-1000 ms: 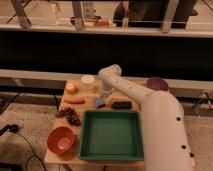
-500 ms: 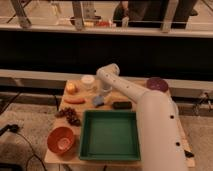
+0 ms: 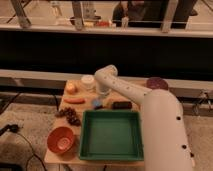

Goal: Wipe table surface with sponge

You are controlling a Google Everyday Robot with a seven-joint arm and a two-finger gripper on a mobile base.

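Observation:
The table surface (image 3: 85,106) is a small light-brown wooden top. The sponge (image 3: 96,104) is a small blue block lying on it just behind the green tray's far left corner. My white arm reaches from the lower right over the table. The gripper (image 3: 103,91) hangs at the arm's far end, just above and behind the sponge, near the table's back edge. A dark brown-black oblong object (image 3: 121,105) lies right of the sponge.
A green square tray (image 3: 111,153) fills the front right of the table. An orange bowl (image 3: 61,139) sits front left, dark grapes (image 3: 70,115) beside it. A carrot (image 3: 74,100), an orange fruit (image 3: 71,88), a white cup (image 3: 88,81) and a purple plate (image 3: 156,83) lie at the back.
The arm's end has shifted slightly to the left. The sponge has moved slightly with it; the other objects have not moved.

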